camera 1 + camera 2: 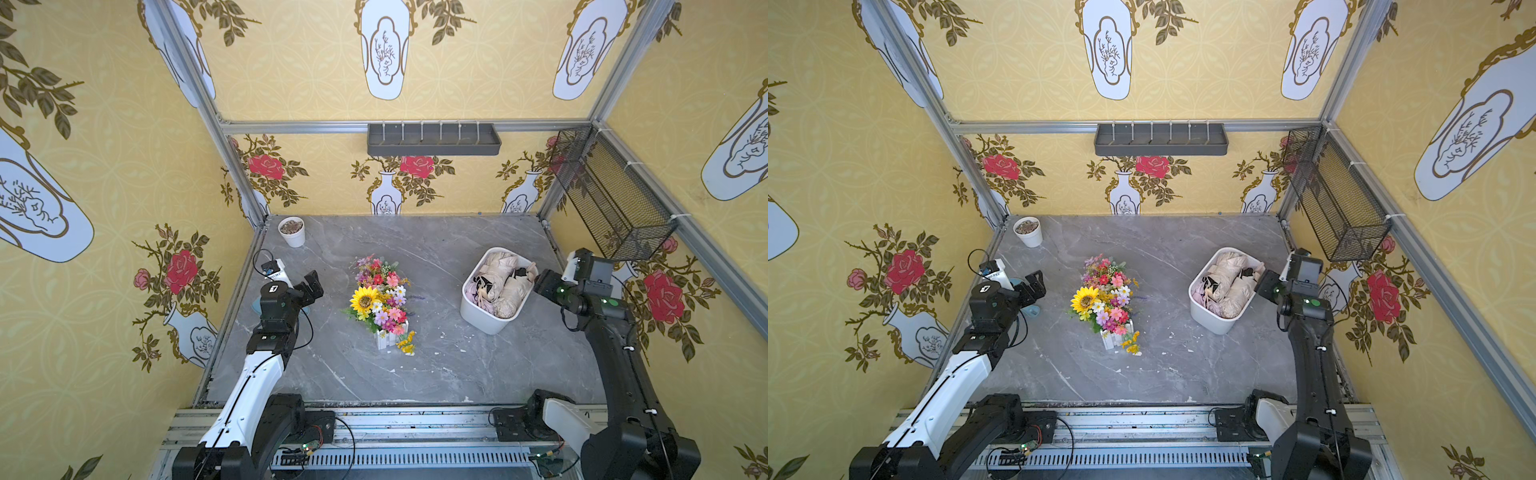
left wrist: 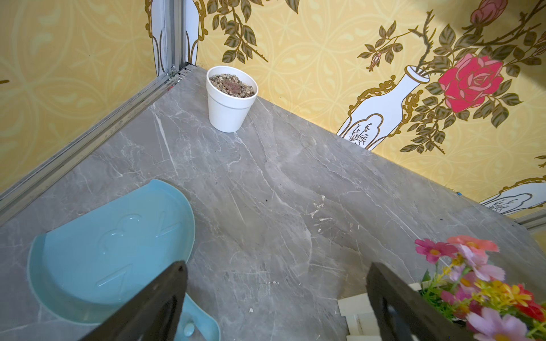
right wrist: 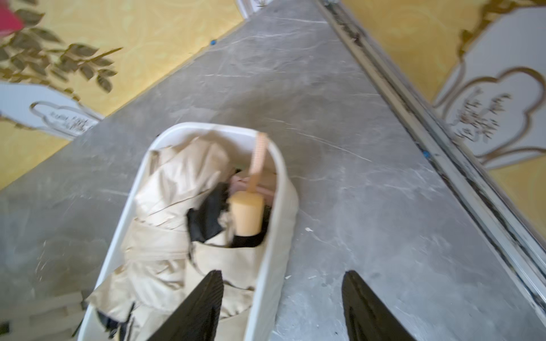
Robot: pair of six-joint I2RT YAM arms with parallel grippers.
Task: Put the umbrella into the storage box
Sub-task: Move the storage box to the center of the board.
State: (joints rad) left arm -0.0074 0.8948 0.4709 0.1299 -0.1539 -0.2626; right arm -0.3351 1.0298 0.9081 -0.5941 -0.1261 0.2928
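The beige folded umbrella [image 3: 177,183] is lying inside the white storage box [image 1: 484,318]; both arms' jaws are gaping empty. The right pair is hanging at the box's rim and, I'd say, risking a snag on the fabric.

Legible text: none in any view. Marks noted, none readable:

1. White emblem [image 1: 274,288] on the black joint housing of the left arm, seen in both top views [image 1: 985,288]. It is a small angular logo mark, and no letters can be made out.
2. Small device [image 1: 271,267] with a cable, on the left arm's wrist. It has a blue label on its upper face, with print too small to read.
3. Light blue dustpan [image 2: 112,251], left wrist view. Raised moulded marks sit in the pan: one curled like a 3, the others angular strokes. They cannot be confirmed as characters.
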